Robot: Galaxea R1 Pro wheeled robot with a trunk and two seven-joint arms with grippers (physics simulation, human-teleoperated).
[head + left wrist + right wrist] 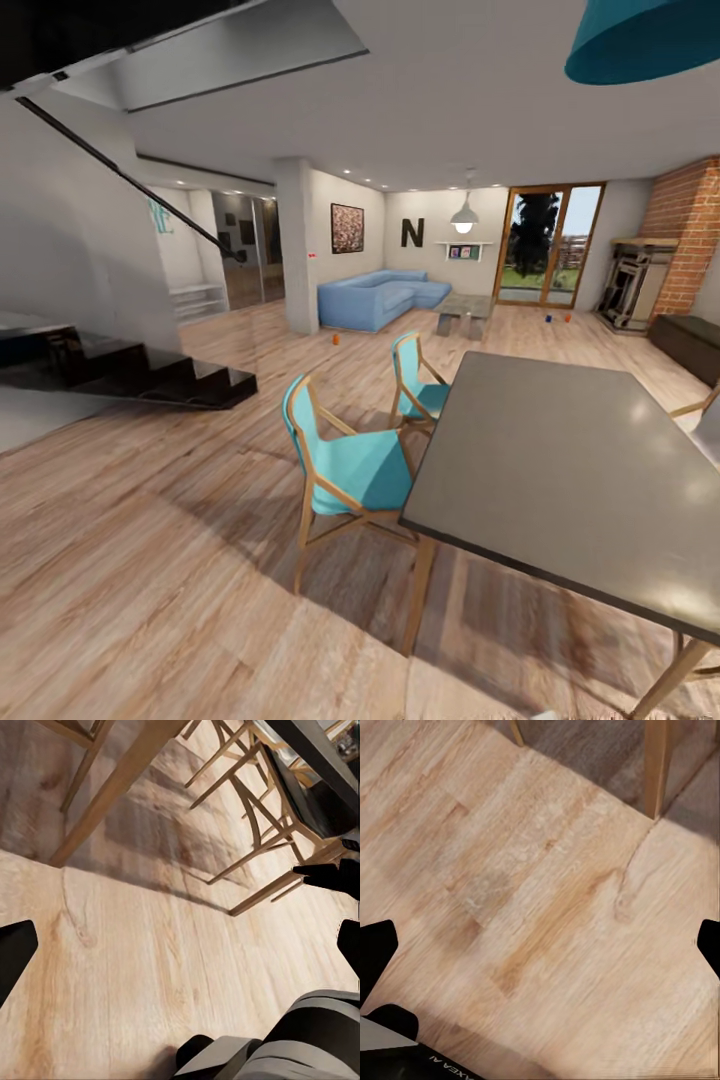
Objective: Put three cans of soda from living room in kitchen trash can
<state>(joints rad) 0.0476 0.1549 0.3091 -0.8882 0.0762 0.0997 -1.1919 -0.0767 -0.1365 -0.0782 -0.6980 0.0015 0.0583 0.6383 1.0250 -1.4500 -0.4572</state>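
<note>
Far across the wood floor lies the living room with its blue sofa (380, 298), grey low table (465, 312) and brick fireplace (640, 282). One orange can of soda (336, 339) stands on the floor before the sofa. A dark blue can (547, 318) and another orange can (567, 317) stand by the glass doors (548, 258). The tash can is out of view. My left gripper (180, 949) hangs open over bare floorboards beside chair legs. My right gripper (542, 945) is open too, over bare floor with nothing between its fingers.
A grey dining table (560, 480) fills the near right, with two teal chairs (350, 470) along its left side. Black stairs (150, 372) rise at the left and a white pillar (297, 245) stands beside the sofa. Open floor runs between stairs and chairs.
</note>
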